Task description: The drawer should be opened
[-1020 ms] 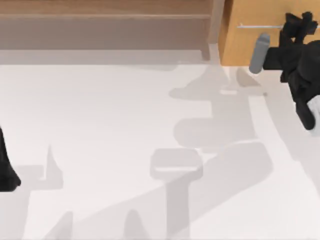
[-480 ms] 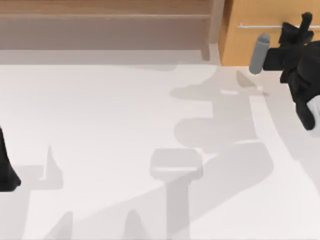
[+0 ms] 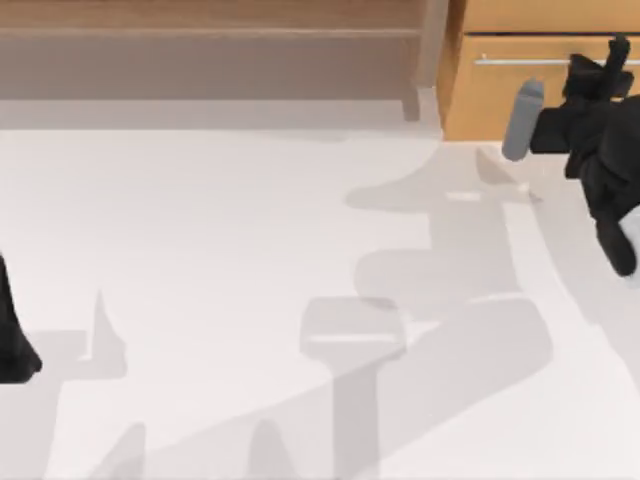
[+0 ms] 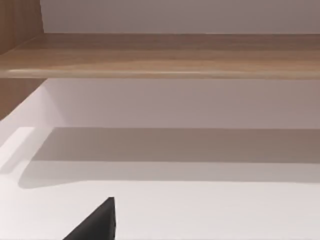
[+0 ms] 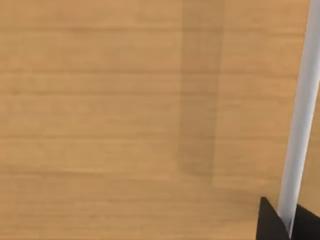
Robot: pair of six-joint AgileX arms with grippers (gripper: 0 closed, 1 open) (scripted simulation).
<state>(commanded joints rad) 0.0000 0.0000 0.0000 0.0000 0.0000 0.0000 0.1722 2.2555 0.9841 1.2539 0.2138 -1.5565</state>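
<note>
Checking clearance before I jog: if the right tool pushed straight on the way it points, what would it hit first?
The right tool is at the silver bar handle, fingers either side of it. Straight on, it would most likely meet the drawer front behind the bar.

You are looking straight down on the worktop [image 3: 250, 260] from above. Your left wrist camera is facing the shelf unit [image 4: 165, 55] low across the surface; your right wrist camera is sitting very near the drawer [image 5: 125, 100] front, seen face-on.
</note>
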